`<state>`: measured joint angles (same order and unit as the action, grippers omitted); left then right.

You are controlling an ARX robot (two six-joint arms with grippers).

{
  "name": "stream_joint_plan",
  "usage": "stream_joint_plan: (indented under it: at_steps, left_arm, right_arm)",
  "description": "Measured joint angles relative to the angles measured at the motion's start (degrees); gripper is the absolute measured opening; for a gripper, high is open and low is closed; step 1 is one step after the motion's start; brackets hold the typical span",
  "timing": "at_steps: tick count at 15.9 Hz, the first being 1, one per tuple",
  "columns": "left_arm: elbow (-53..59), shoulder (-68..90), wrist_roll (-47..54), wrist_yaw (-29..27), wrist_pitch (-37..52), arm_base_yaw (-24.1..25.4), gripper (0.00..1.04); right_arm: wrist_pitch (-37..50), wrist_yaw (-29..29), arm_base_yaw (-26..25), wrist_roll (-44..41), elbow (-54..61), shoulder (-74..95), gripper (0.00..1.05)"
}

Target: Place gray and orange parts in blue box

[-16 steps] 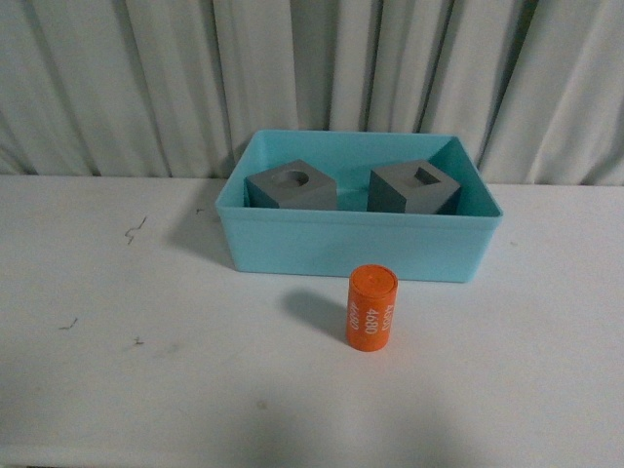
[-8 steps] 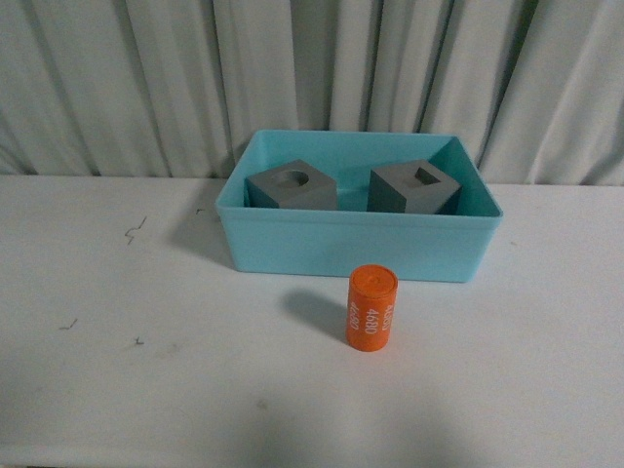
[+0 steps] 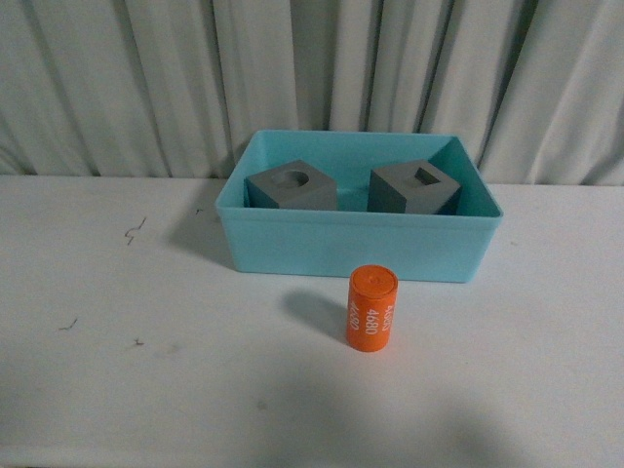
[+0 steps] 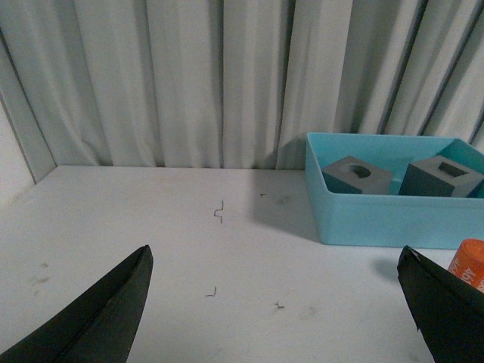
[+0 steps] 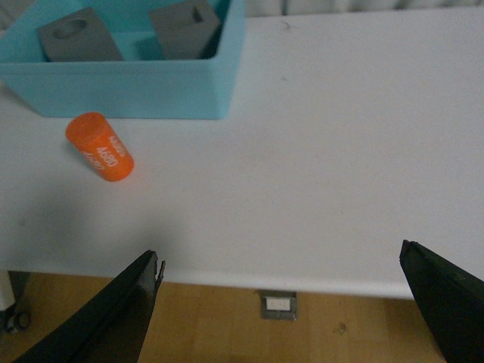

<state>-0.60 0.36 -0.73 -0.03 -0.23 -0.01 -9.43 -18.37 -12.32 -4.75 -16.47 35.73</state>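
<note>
Holding my left pincer (image 4: 274, 253) and right pincer (image 5: 280, 253) wide open and empty, I see nothing has moved: the matte round-recess gray cube (image 3: 292, 187) and square-recess gray cube (image 3: 413, 187) sit inside the shallow turquoise plastic box (image 3: 351, 249); the orange "4680" cylinder (image 3: 371, 308) stands outside, at its six o'clock.

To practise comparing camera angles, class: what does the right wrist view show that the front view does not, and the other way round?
Only the right wrist view shows the right gripper, jaws wide apart, and the wooden floor beyond the edge of the table. Only the front view shows the small dark marks on the table left of the blue box. Both show the round-recess gray cube and the square-recess gray cube inside the box, and the orange cylinder on the table outside it.
</note>
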Motion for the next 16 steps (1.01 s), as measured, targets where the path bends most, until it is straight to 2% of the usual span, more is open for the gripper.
stream_joint_plan:
  at_steps: [2, 3, 4, 5, 8, 11, 16]
  left_arm:
    - [0.0, 0.0, 0.0, 0.0, 0.02, 0.0, 0.98]
    - [0.0, 0.0, 0.0, 0.0, 0.02, 0.0, 0.98]
    - [0.0, 0.0, 0.0, 0.0, 0.02, 0.0, 0.98]
    - [0.0, 0.0, 0.0, 0.0, 0.02, 0.0, 0.98]
    - [0.0, 0.0, 0.0, 0.0, 0.02, 0.0, 0.98]
    - [0.0, 0.0, 0.0, 0.0, 0.02, 0.0, 0.98]
    - [0.0, 0.0, 0.0, 0.0, 0.02, 0.0, 0.98]
  right_arm:
    - [7.63, -7.37, -0.85, -7.78, -4.74, 13.88, 0.98]
    - [7.08, -13.84, 0.87, -18.78, -10.1, 28.83, 0.98]
    - [7.76, -16.41, 7.67, -25.83, -15.41, 41.83, 0.98]
    - [9.16, -14.78, 12.87, -27.67, -17.49, 47.45, 0.98]
    - [13.29, -12.0, 18.71, -27.69, -20.81, 53.96, 0.98]
    - [15.04, -8.94, 20.26, -26.4, -25.42, 59.95, 0.98]
    - [15.98, -7.61, 23.74, -23.47, -31.32, 66.12, 0.98]
